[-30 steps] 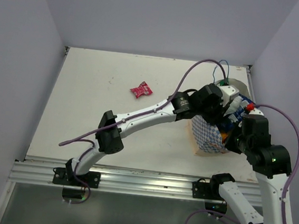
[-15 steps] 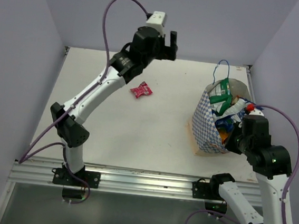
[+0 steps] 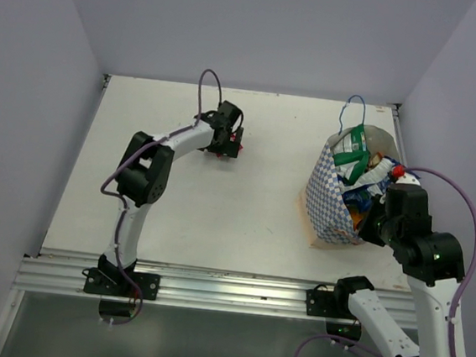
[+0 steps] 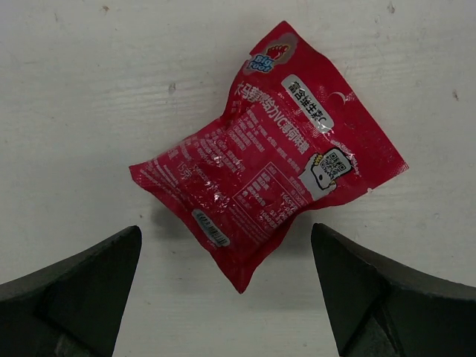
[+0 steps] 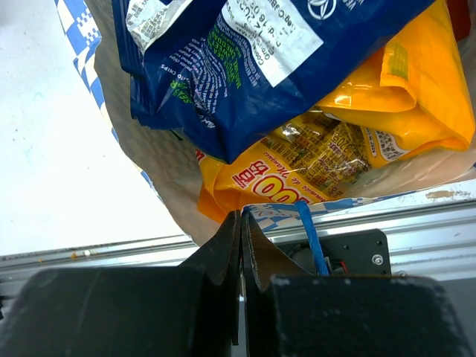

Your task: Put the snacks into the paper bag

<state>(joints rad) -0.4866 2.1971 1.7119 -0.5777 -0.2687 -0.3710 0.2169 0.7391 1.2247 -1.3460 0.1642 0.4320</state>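
A small pink-red snack packet [image 4: 268,171] lies flat on the white table at the back centre. My left gripper [image 3: 227,139] hovers right over it and covers most of it in the top view. In the left wrist view the left gripper [image 4: 225,232] stands open, one finger on each side of the packet's lower corner, apart from it. At the right stands the checkered paper bag [image 3: 329,200], holding a green-white packet [image 3: 355,143], a blue packet [image 5: 245,67] and orange packets [image 5: 401,89]. My right gripper [image 5: 240,216] is shut on the bag's near rim [image 5: 335,207].
A tan board [image 3: 307,227] sticks out from under the bag. The bag's blue cord handle [image 3: 352,109] stands up at its far side. An aluminium rail [image 3: 211,286] runs along the near table edge. Walls close in the left, back and right sides.
My left arm has left the bag, swung up and across, and come down over the pink packet; its jaws have opened. The right arm and the bag have stayed put.
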